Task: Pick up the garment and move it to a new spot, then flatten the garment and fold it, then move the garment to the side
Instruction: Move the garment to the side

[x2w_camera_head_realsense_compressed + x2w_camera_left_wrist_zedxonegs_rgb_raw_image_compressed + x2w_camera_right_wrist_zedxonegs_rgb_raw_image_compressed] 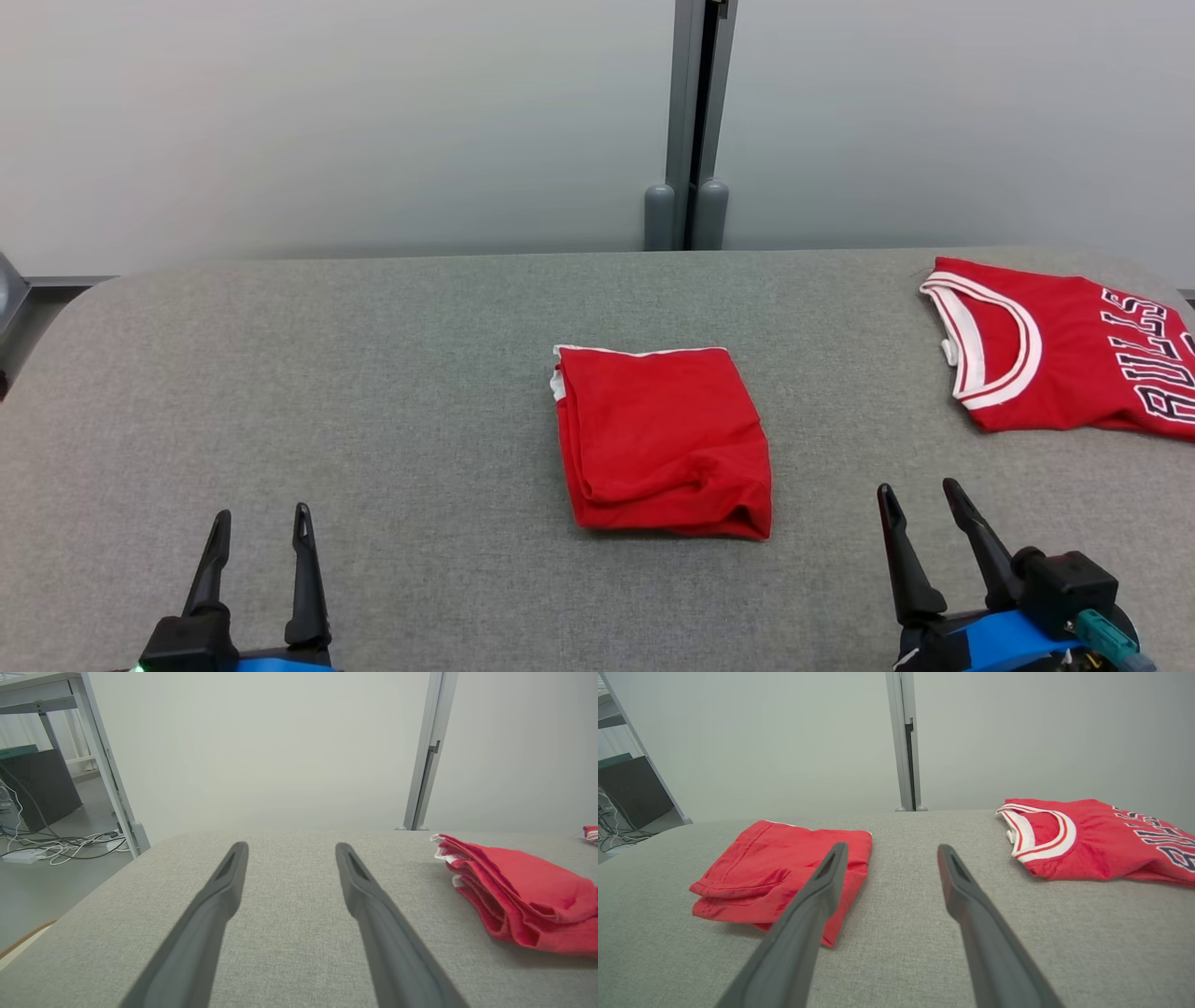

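Observation:
A red garment (663, 439) lies folded into a rough square in the middle of the grey table (373, 373); it shows at the right of the left wrist view (518, 896) and at the left of the right wrist view (775, 872). My left gripper (260, 525) is held open above the table near the front left edge, well left of the garment, nothing between its fingers (224, 882). At the front right my right gripper (920, 497) also stands open and empty, just right of the garment's near corner. Its fingers (957, 882) point at bare table.
A second red garment, a jersey with white trim and "BULLS" lettering (1055, 350), lies at the table's far right (1087, 840). A grey post (691, 121) divides the pale wall behind. Off the table's left side are a desk frame and cables (56, 844) on the floor.

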You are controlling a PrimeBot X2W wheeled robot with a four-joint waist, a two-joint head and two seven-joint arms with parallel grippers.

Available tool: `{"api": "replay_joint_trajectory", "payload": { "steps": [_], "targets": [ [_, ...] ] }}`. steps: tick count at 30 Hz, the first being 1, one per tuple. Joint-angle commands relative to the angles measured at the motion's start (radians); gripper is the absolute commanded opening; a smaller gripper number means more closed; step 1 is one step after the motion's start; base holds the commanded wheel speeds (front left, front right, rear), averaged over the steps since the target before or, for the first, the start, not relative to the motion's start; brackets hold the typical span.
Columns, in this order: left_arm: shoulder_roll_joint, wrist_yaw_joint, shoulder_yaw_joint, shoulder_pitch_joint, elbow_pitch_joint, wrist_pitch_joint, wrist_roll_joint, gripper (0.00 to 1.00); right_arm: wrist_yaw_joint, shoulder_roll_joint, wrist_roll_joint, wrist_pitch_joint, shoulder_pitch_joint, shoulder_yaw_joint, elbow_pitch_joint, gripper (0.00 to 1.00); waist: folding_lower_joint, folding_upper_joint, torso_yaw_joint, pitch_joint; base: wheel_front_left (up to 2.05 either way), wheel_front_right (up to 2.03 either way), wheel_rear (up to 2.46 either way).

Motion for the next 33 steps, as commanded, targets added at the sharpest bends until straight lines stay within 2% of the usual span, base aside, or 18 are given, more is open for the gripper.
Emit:
{"api": "replay_joint_trajectory", "payload": {
  "steps": [1, 15, 20, 26, 27, 33],
  "targets": [
    [0.004, 0.003, -0.004, -0.006, 0.002, -0.004, 0.001, 1.00, 0.001, 0.003, -0.005, -0.003, 0.008, 0.000, 0.007, 1.00, 0.0000, 0.0000, 0.002, 0.000, 0.00, 0.00, 0.00],
    [0.004, 0.005, -0.004, -0.021, 0.001, -0.004, -0.007, 1.00, 0.001, 0.011, 0.002, -0.003, -0.016, 0.020, 0.020, 1.00, 0.0000, 0.0000, 0.008, 0.010, 0.00, 0.00, 0.00],
    [0.003, -0.001, -0.014, -0.051, -0.003, -0.004, -0.008, 1.00, 0.001, 0.012, -0.004, 0.006, -0.140, 0.061, 0.025, 1.00, 0.0000, 0.0000, 0.032, 0.036, 0.00, 0.00, 0.00],
    [0.001, -0.007, -0.031, -0.094, -0.015, -0.004, -0.017, 1.00, 0.001, -0.016, -0.035, 0.096, -0.385, 0.095, 0.136, 1.00, 0.0000, 0.0000, 0.065, 0.096, 0.00, 0.00, 0.00],
    [0.001, -0.007, -0.031, -0.094, -0.015, -0.004, -0.017, 1.00, 0.001, -0.016, -0.035, 0.096, -0.385, 0.095, 0.136, 1.00, 0.0000, 0.0000, 0.065, 0.096, 0.00, 0.00, 0.00],
    [-0.001, -0.002, -0.040, -0.132, -0.022, -0.004, -0.032, 1.00, 0.001, -0.047, -0.054, 0.178, -0.551, 0.110, 0.328, 1.00, 0.0000, 0.0000, 0.098, 0.167, 0.00, 0.00, 0.00]
  ]
}}
